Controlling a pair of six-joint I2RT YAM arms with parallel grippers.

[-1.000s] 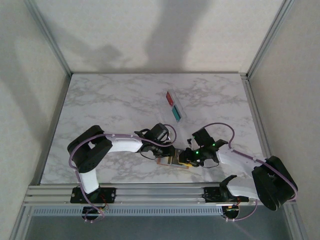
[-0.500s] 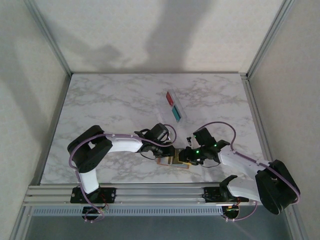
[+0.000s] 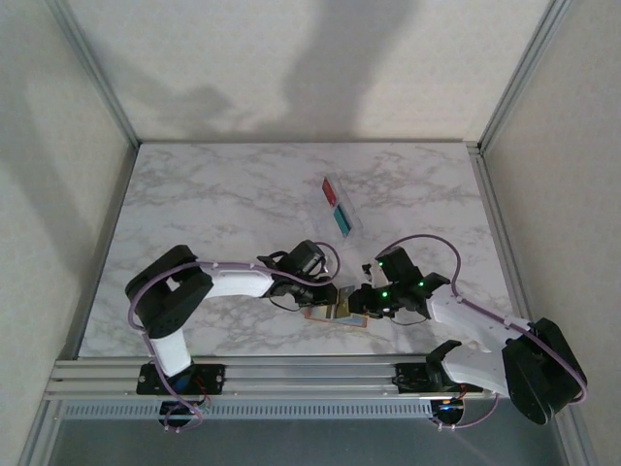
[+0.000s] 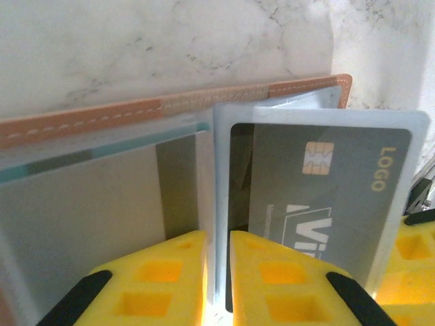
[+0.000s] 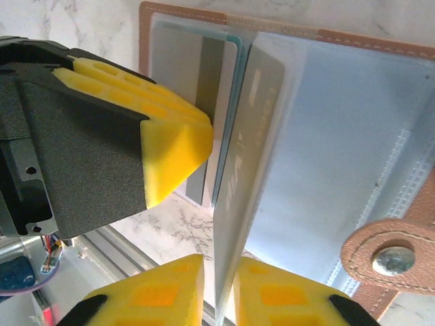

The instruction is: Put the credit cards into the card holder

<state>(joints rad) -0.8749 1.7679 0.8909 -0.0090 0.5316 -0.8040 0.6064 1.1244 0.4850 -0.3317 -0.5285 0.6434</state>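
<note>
Tan leather: card holder [image 3: 327, 313], laid open at the table's [image 3: 213, 204] near edge, between both grippers.
Changed: right gripper [image 5: 217, 268] has been narrowed to a pinch on the grey card [image 5: 248, 136].
Left gripper [image 4: 216, 238]: nearly closed on the clear pocket leaf [image 4: 209, 170].
Meaning: the grey card is judged almost seated; red and teal cards [image 3: 340, 209] lie well apart.
Look: grey-blue pockets, stitched rim.

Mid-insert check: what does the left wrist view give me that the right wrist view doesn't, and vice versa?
Left wrist: the grey card face-on, its chip and LOGO print readable, and the left gripper pinching a clear sleeve leaf. Right wrist: the clasp tab with its metal snap, and the right gripper closed on the card's leaf, seen edge-on. Both: the open card holder with its tan stitched border, lying on the marble table.
</note>
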